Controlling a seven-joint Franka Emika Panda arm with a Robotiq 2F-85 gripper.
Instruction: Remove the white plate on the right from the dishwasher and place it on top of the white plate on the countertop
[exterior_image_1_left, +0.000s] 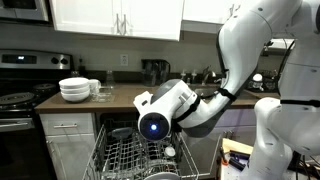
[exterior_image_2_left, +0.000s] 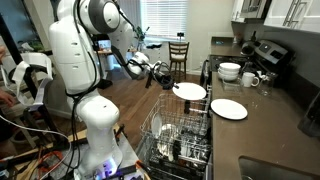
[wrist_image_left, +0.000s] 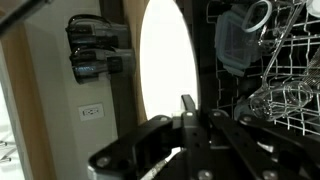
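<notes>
Within tool, wrist view: plate rim

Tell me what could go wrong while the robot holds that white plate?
The held plate is pinched only at its rim by the jaws, so it could slip and break, maybe on the dishwasher rack. Set down hard or off-centre, it could chip or slide off the plate on the countertop. Swinging wide, it might bump the stacked bowls nearby.
</notes>
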